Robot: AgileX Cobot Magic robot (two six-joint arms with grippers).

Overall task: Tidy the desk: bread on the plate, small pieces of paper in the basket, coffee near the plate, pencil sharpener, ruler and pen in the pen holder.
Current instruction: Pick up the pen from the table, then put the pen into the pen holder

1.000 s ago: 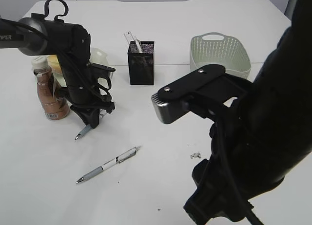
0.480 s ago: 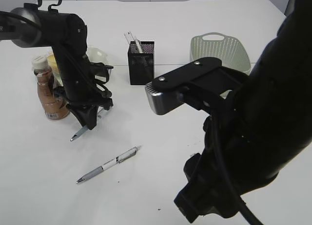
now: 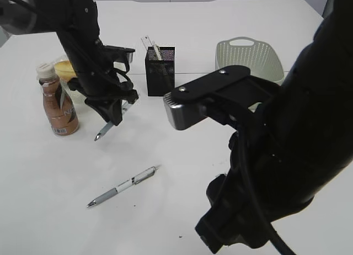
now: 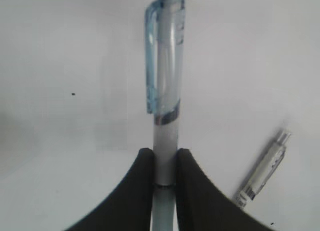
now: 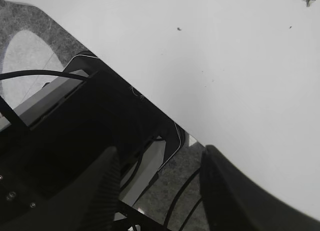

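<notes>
Lifted up and carried right since a moment ago, the left gripper (image 3: 114,116) now hangs just left of the pen holder (image 3: 160,71), clamped on a clear-capped pen (image 4: 165,96) tilted tip-down above the table (image 3: 182,17). A second pen (image 3: 122,186) lies on the table. The right gripper's (image 5: 160,186) fingers stand apart, empty.

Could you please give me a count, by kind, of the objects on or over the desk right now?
Pens: 2, one gripped by the left hand, one lying on the desk
Coffee bottle: 1
Pen holder: 1
Basket: 1
Yellow item behind the bottle: 1
Total: 6
</notes>
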